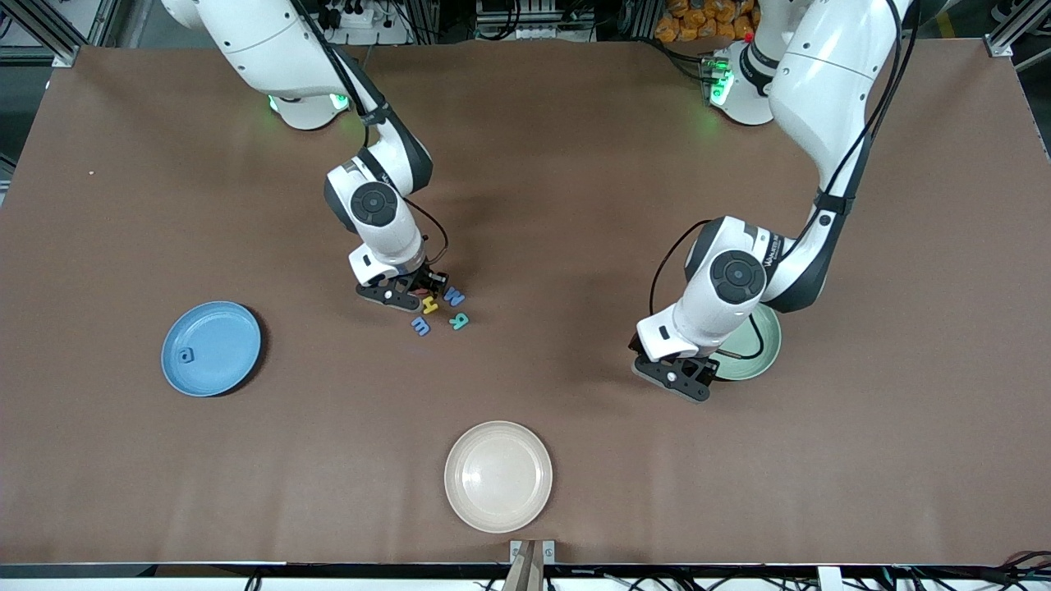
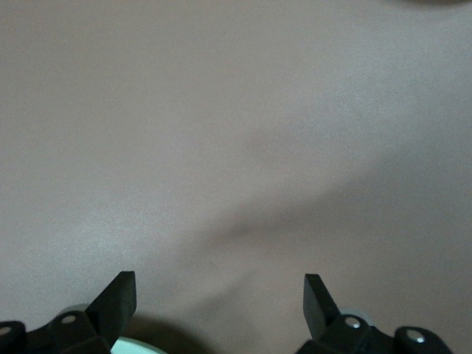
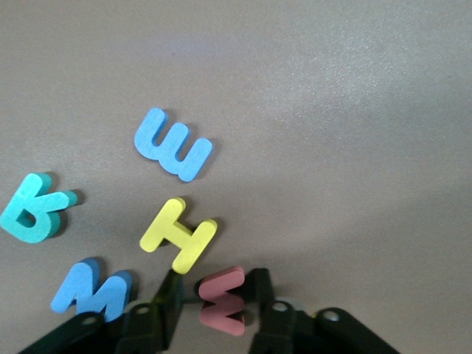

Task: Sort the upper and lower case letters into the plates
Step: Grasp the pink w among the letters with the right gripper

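Nearest the front camera, a cream-white plate [image 1: 498,476] sits empty at the desk's edge; it seems to have no part in the sorting.

Farther up, toward the right arm's end of the desk, the sky blue plate [image 1: 211,348] already holds one small blue letter [image 1: 186,355]. Toward the left arm's end, the mint green plate [image 1: 748,343] is half hidden by the left arm. The left gripper [image 2: 220,295] waits low above bare desk just beside that plate, its jaws spread wide with nothing between them.

Between the two plates, farther from the camera, lies the small cluster of letters. The blue lowercase m [image 1: 420,326] and the teal R [image 1: 459,321] are nearest the camera, then the yellow H [image 1: 429,306] and the blue M [image 1: 454,297].

The right gripper [image 3: 221,299] is down at the cluster's farthest edge, and the wrist view shows a red letter [image 3: 223,299] sitting squarely between its two fingers, which have drawn in against it. I would judge the grip just made, or nearly so.

The red letter's long axis runs out along the fingers, so they press its two long sides. The yellow H lies just ahead of the fingertips, near enough that a straight lift looks the safest way out. The right arm is much the nearer to this cluster.
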You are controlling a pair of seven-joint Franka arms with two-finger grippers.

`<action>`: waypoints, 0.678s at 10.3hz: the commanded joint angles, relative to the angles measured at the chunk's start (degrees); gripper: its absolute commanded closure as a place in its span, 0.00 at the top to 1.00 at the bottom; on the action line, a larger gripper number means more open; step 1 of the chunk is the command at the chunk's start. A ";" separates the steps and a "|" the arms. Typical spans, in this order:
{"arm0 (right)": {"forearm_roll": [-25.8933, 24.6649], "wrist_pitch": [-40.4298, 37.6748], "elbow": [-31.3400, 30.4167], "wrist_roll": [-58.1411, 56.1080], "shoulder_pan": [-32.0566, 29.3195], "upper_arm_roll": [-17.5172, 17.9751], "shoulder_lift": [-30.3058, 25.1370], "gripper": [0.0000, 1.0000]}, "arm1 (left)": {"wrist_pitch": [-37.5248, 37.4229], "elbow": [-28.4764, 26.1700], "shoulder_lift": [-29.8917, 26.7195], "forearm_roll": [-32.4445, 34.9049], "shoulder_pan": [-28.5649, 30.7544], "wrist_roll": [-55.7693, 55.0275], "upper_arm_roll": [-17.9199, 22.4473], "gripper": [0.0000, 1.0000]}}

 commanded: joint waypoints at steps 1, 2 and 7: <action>-0.08 -0.06 -1.06 0.85 -0.08 0.16 -0.23 0.00 | 0.14 -0.23 -0.59 -1.08 0.20 0.40 -0.01 1.00; -0.08 -0.06 -1.06 0.76 -0.08 0.16 -0.23 0.00 | 0.22 -0.06 -0.42 -1.16 0.20 0.15 -0.01 1.00; -0.17 -4.45 -0.71 -1.25 -2.26 0.07 -5.23 0.00 | 0.14 -0.58 -0.68 -0.73 0.20 1.11 -0.01 1.00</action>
